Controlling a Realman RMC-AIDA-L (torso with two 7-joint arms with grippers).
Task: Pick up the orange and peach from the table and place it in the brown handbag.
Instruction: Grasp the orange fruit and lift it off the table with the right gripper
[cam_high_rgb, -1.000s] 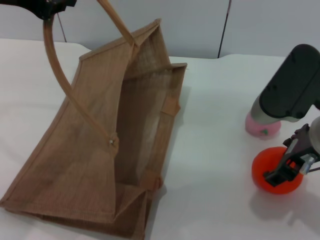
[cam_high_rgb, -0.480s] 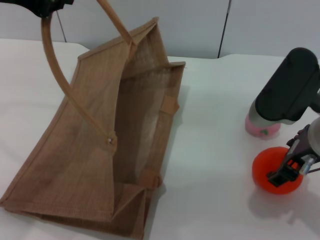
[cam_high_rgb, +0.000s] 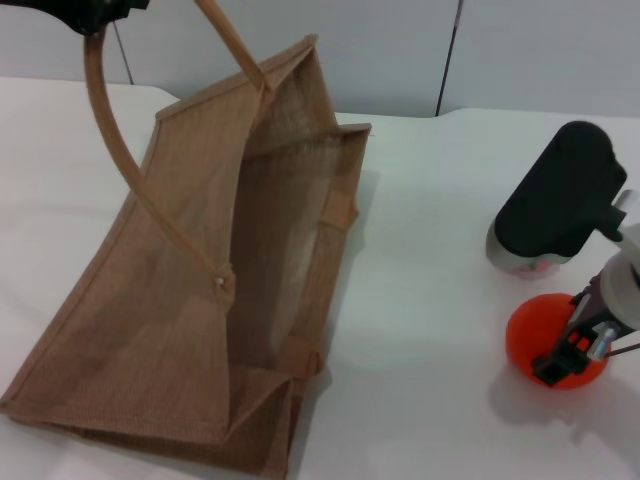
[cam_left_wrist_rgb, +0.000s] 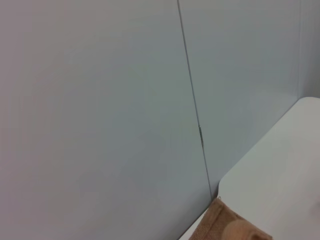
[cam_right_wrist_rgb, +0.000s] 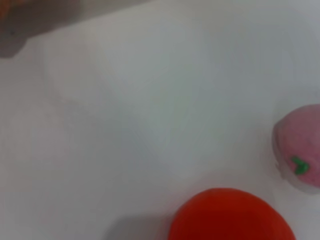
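right pincer (cam_high_rgb: 573, 352) over orange (cam_high_rgb: 540, 335); left pincer (cam_high_rgb: 92, 12) lifting brown handbag (cam_high_rgb: 200, 290) handle

text: none readable | labels: none | brands: none | numbers: none | signs: none

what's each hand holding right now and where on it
The left hand holds the brown handbag up by one looped handle. The right hand is down at the orange; a grip cannot be confirmed.

Wide open white table (cam_high_rgb: 430, 300) between the brown handbag (cam_high_rgb: 200, 300) and the orange (cam_high_rgb: 540, 335), nothing lying there. The bag's mouth gapes toward that gap. The right arm's dark forearm (cam_high_rgb: 555, 205) hangs over the peach (cam_right_wrist_rgb: 300, 150), blocking it from above.
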